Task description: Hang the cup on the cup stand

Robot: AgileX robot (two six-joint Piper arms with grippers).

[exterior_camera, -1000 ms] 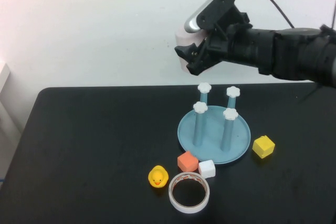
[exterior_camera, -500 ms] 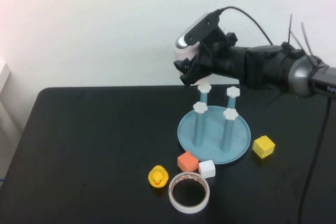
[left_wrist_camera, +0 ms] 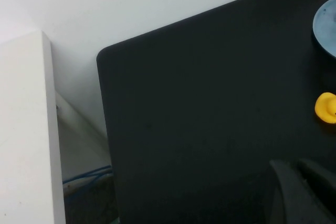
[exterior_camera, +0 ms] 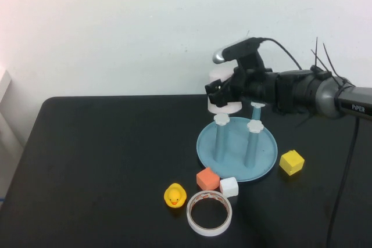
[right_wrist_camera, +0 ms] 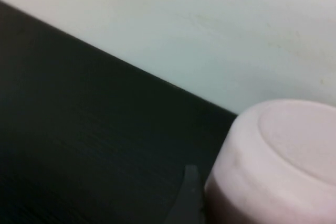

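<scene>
The cup (exterior_camera: 221,77) is pale pink and upside down, its whitish rim lowest. My right gripper (exterior_camera: 222,93) is open around it from the right, with the cup over the back-left post of the cup stand (exterior_camera: 264,158). That post's cap is hidden under the cup. The other three blue posts with white flower caps stand free. In the right wrist view the cup's base (right_wrist_camera: 283,150) fills the corner, with one dark finger (right_wrist_camera: 188,195) beside it. My left gripper (left_wrist_camera: 296,166) shows only in its own wrist view, over the table's left part.
In front of the stand lie an orange cube (exterior_camera: 207,178), a white cube (exterior_camera: 229,186), a yellow duck (exterior_camera: 174,195) and a white tape roll (exterior_camera: 209,212). A yellow cube (exterior_camera: 291,162) sits to the stand's right. A white wall stands behind the black table.
My right gripper has come down and slightly right with the cup, from high above the stand onto the back-left post, whose cap is now covered.
</scene>
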